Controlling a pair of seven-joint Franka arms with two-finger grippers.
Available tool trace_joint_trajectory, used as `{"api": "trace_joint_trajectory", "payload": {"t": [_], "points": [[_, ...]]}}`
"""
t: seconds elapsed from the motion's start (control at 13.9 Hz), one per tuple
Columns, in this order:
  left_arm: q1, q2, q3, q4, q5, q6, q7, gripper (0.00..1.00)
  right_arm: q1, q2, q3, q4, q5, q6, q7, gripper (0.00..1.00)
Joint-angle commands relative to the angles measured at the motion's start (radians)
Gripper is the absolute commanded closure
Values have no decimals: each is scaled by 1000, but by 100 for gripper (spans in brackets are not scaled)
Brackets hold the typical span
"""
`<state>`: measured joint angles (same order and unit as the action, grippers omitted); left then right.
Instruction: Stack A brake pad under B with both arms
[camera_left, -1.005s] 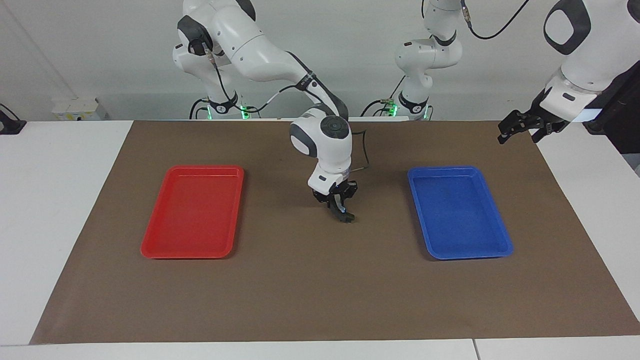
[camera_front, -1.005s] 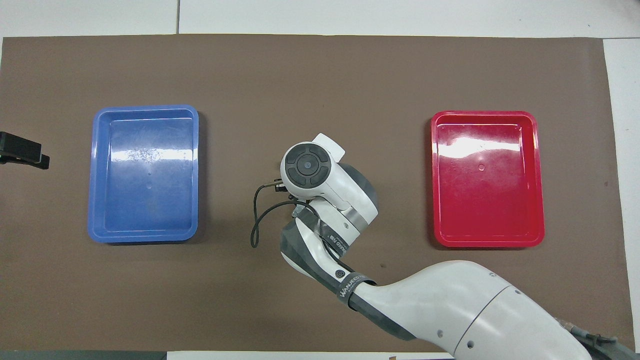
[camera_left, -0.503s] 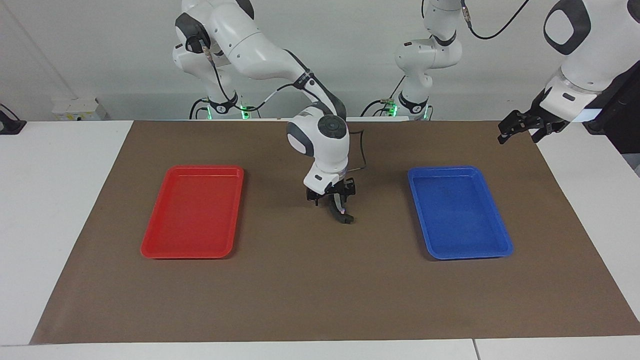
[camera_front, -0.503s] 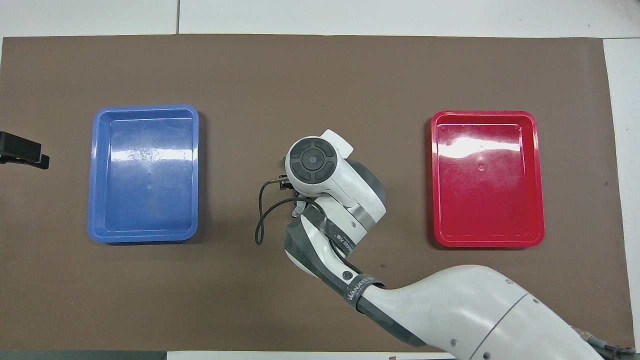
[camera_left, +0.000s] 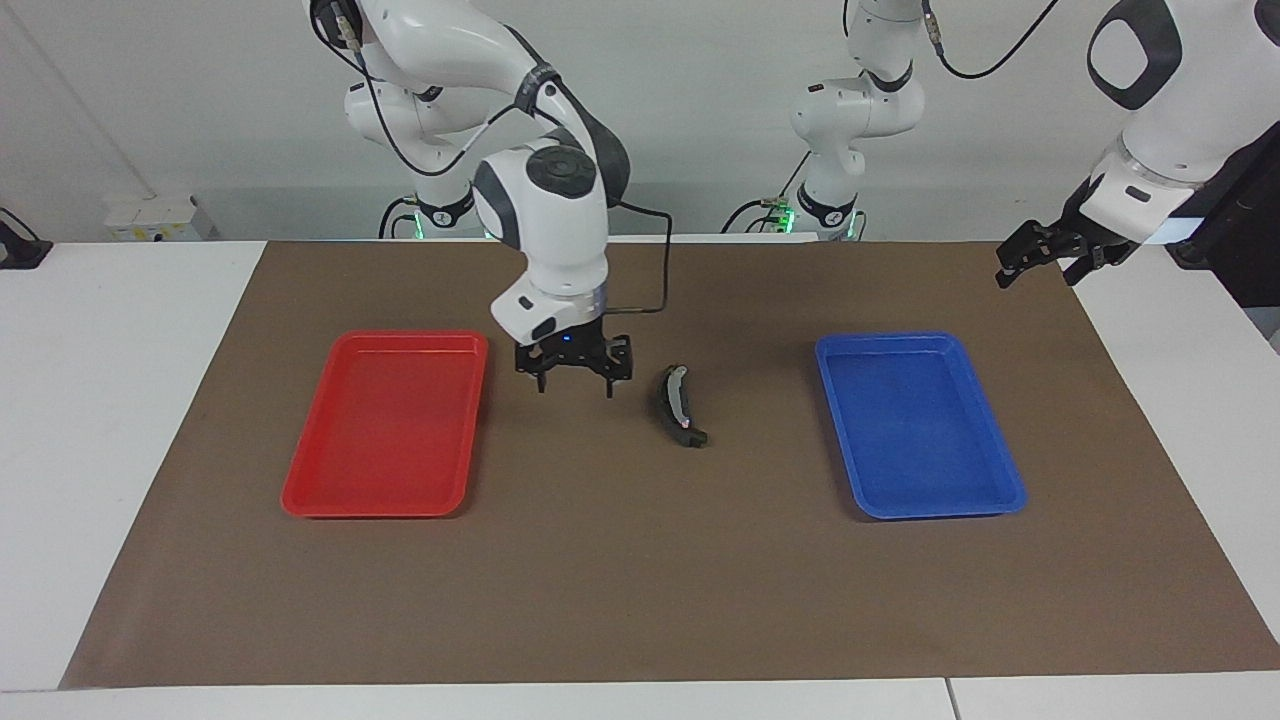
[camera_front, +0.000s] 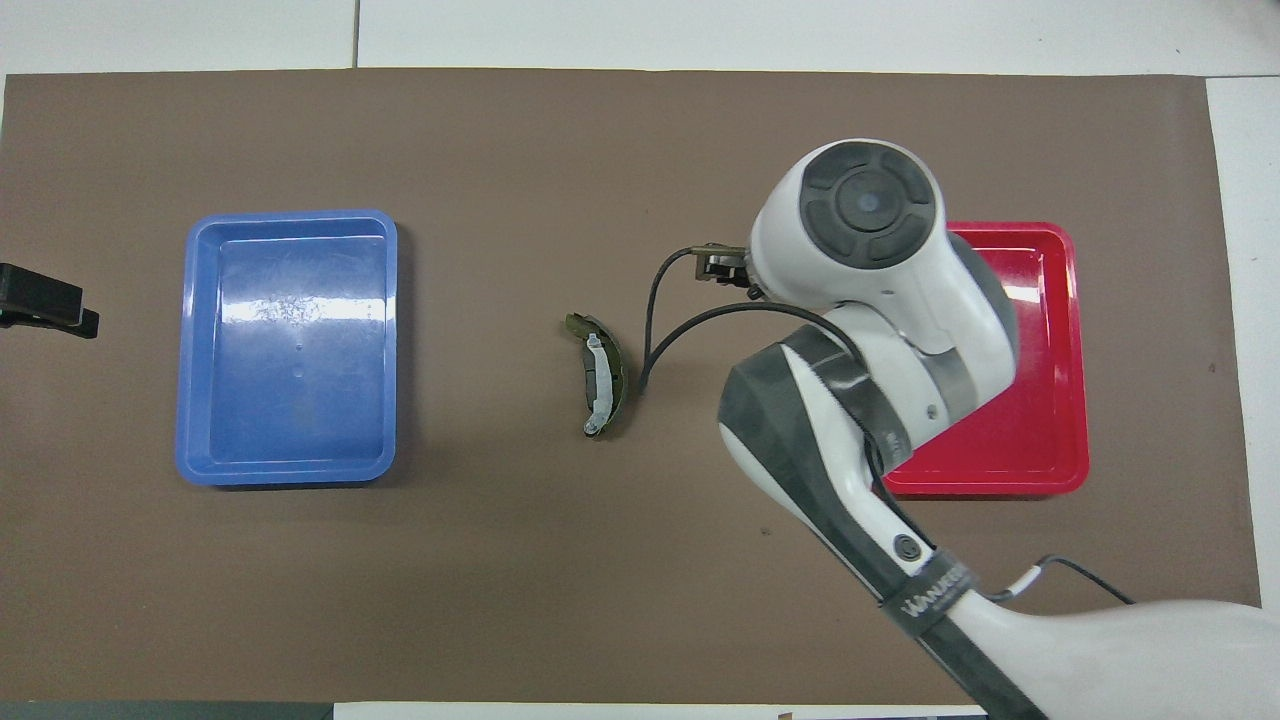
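The long curved brake shoe lies on the brown mat midway between the red tray and the blue tray, its silver strip facing up and nothing gripping it; the short pad cannot be made out. The right gripper hangs over the mat between the red tray and the shoe, fingers spread wide and empty. The left gripper waits, spread apart and empty, over the middle of the mat's edge at the left arm's end.
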<state>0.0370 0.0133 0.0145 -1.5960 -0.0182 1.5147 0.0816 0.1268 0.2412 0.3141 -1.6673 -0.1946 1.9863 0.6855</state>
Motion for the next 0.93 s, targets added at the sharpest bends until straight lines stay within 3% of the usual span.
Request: {"api": "trace_joint_trajectory", "payload": {"t": [0.0, 0.57, 0.65, 0.86], "points": [[11, -21, -5, -27, -9, 13, -8, 0, -93, -74, 14, -23, -14, -49, -23, 1], [11, -21, -5, -27, -9, 13, -8, 0, -345, -258, 5, -22, 150, -256, -285, 1], [11, -21, -5, -27, -9, 13, -8, 0, -336, -272, -21, -14, 150, -297, -309, 1], [11, -21, -5, -27, -9, 13, -8, 0, -236, -313, -217, -5, 150, -394, -412, 1]]}}
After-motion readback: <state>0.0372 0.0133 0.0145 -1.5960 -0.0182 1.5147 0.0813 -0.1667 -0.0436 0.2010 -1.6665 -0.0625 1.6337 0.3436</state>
